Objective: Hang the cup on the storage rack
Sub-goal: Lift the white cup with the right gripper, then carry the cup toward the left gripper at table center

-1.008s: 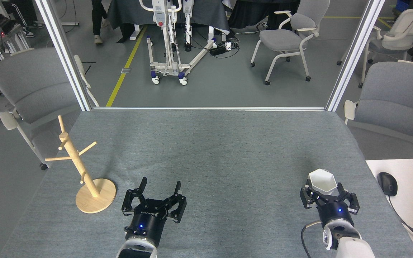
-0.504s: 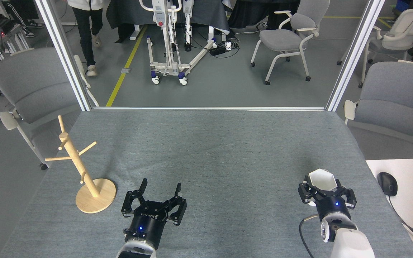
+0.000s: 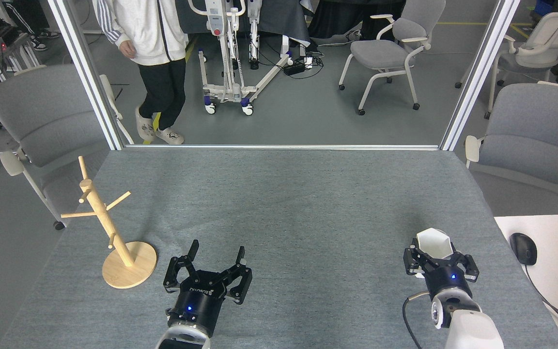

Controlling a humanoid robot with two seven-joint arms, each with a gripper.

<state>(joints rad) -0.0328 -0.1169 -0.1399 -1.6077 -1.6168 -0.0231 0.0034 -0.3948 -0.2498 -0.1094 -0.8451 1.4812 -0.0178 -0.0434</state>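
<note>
Right tool point(image 3: 438, 255), low in the right of the frame, is clamped around the white cup point(image 3: 434, 242), whose hexagonal rim shows above the black fingers. Left tool point(image 3: 216, 257), lower centre-left, has its fingers spread wide with nothing between them. Well apart, at the lower left, the storage rack point(image 3: 109, 232) stands on the grey bench point(image 3: 284, 194).

Storage rack point(image 3: 114, 232) far left of cup point(image 3: 433, 243)
</note>
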